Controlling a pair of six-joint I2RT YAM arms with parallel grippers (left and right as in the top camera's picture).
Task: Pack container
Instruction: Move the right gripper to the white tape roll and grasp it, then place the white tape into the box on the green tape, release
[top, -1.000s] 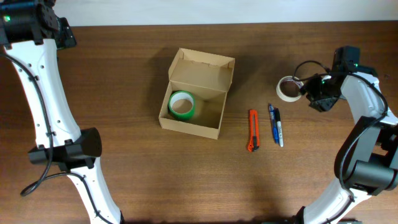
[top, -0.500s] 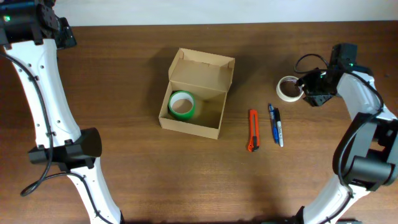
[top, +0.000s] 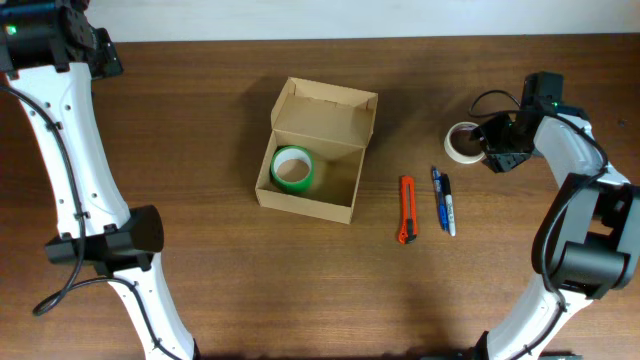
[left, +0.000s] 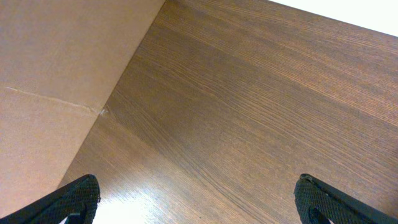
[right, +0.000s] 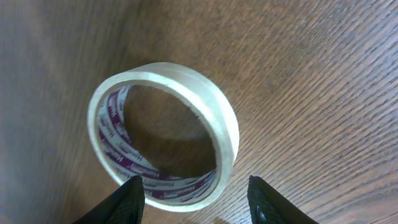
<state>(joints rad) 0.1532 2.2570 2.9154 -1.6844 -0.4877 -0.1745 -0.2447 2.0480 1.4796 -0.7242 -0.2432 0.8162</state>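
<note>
Nearest, an orange cutter (top: 406, 210) and two pens (top: 443, 200) lie on the counter (top: 220, 270). Left of them sits the cardboard box (top: 340, 178), lid flap up, with a green tape roll (top: 292, 168) in its left half. Further right, the right jaws stand half open and empty, their tips just short of a clear tape roll (right: 165, 134). Far left, the left jaws gape wide over the wood, holding nothing.

Dark brown wood-grain table (top: 230, 290); pale strip (top: 300, 15) beyond far edge; soft glare on wood.
</note>
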